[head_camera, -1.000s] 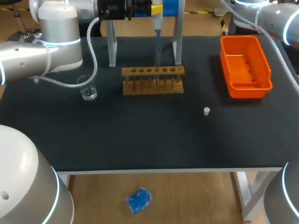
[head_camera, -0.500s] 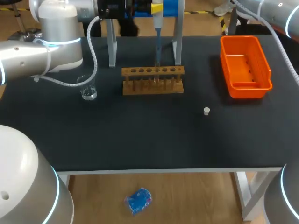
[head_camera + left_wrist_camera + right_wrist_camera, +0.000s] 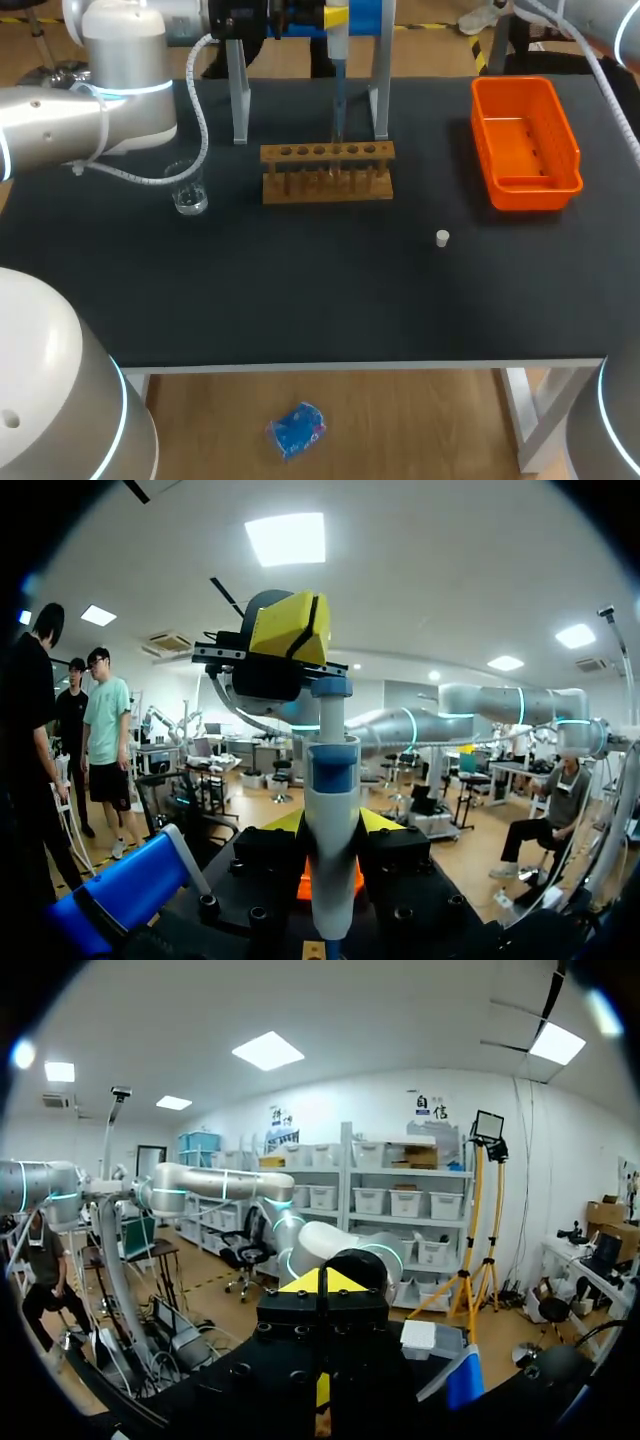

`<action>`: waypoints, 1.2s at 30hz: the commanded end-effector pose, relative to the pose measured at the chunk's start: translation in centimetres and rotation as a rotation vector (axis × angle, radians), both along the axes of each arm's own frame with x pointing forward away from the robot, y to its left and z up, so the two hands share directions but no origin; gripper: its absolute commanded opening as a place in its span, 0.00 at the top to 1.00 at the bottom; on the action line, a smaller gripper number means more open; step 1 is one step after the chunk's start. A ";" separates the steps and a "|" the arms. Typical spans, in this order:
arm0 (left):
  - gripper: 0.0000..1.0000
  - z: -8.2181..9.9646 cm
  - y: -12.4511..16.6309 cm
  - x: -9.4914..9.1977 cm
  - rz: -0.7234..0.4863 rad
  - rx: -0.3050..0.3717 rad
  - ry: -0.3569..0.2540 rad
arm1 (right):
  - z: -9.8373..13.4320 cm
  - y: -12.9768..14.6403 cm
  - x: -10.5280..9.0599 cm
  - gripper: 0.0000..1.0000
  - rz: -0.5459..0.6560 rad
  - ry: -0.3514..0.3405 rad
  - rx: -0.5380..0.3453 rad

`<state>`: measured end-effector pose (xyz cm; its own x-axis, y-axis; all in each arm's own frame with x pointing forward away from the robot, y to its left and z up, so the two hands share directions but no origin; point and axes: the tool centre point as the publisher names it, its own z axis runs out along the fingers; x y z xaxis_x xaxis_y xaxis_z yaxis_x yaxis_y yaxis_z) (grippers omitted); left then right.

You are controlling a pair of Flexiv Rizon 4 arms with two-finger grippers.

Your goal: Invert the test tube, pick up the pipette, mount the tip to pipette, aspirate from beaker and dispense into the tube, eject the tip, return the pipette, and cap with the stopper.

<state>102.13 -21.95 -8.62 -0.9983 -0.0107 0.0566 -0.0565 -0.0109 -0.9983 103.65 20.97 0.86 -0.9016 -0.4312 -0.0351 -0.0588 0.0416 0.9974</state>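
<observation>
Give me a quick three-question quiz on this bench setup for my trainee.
1. True or false: the stopper lies on the table, outside the bin.
2. Which gripper is shut on the pipette? A left, B right, C neither.
3. Fill in: in the head view, the beaker stands to the rack's ____.
Key: 1 true; 2 A, the left gripper; 3 left.

The rack is standing on the table, the pipette hanging over it. The beaker is sitting to its left, the bin to its right, and the stopper in front.
</observation>
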 end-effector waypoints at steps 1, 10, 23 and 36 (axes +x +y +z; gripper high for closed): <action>1.00 0.1 -0.1 -0.1 0.003 0.003 0.001 | 0.6 -1.2 0.3 1.00 -0.027 -0.067 -0.050; 1.00 0.1 -0.1 -0.1 0.003 0.003 0.001 | 0.4 -6.4 0.9 0.00 -0.160 -0.122 -0.110; 1.00 0.1 -0.1 -0.1 0.003 0.003 0.001 | -6.6 -13.0 -2.2 0.00 -0.340 -0.054 -0.120; 1.00 0.1 -0.1 -0.1 0.003 0.003 0.001 | -17.9 -14.8 -3.5 0.00 -0.473 -0.080 -0.174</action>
